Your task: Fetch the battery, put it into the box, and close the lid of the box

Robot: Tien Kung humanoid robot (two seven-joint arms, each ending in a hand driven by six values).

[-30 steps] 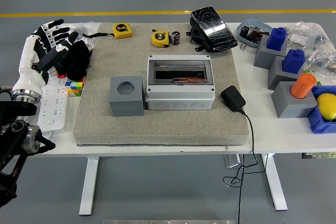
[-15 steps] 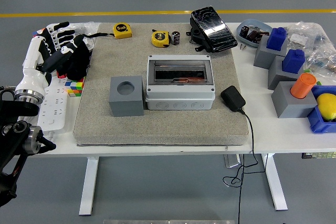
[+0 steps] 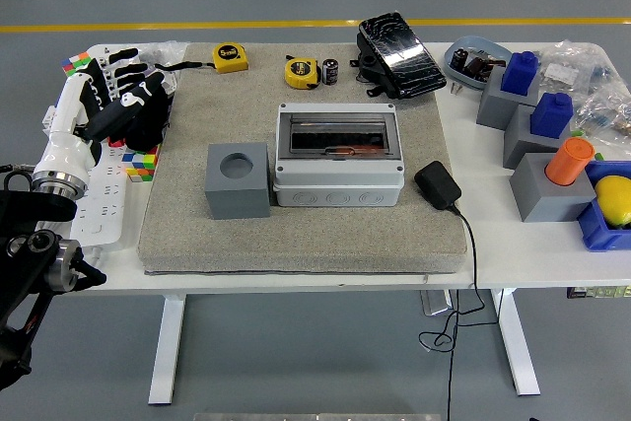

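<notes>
risk: small black cylindrical battery (image 3: pixel 330 71) stands at the far edge of the tan felt mat (image 3: pixel 296 234), just beside the yellow tape measure (image 3: pixel 301 71); a wide approach could nudge the tape or tip the battery. it looks short, dark, with a pale band, upright. left hand (image 3: pixel 118 105), white and black, hovers over the table's left edge near a colour cube (image 3: pixel 141 161), fingers loosely spread, holding nothing. grey plastic box (image 3: pixel 338 155) sits mid-mat, its clear lid apparently down, so it may block the drop.
</notes>
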